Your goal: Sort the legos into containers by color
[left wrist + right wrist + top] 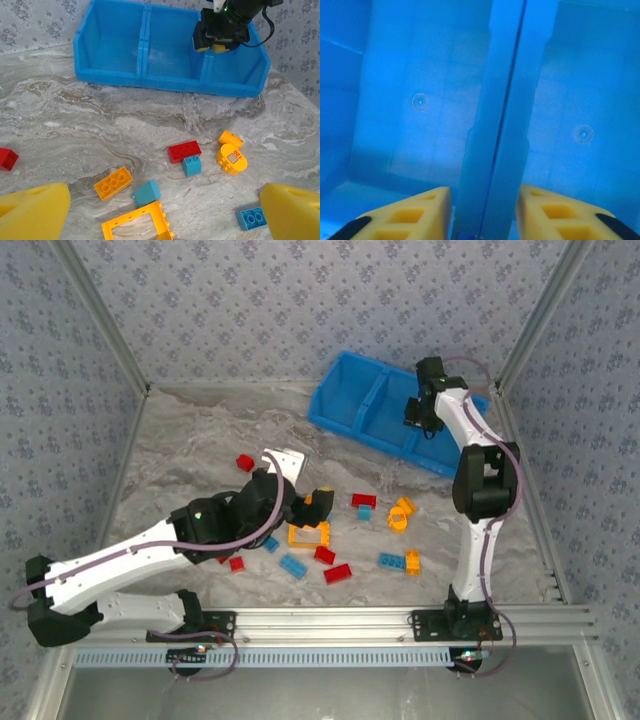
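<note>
Red, teal and orange legos lie loose on the marble table [200, 440]. In the left wrist view I see a red brick [184, 151], a teal one [191, 165], an orange round piece [231, 158], an orange brick [113, 182], a teal slope [147, 192] and a yellow frame [116, 226]. My left gripper [310, 508] [165, 205] hangs wide open over them, holding nothing. The blue bin's containers [340, 390] [140, 75] stand at the back right. My right gripper [425, 420] [485, 200] hovers inside the bin, its jaws apart on either side of a divider [495, 125].
More legos lie toward the near edge: red ones [337, 574] [237, 563], teal ones [293, 565] [390, 561] and an orange one [412, 561]. A lone red brick [245, 462] sits left of my left wrist. Patterned walls enclose the table.
</note>
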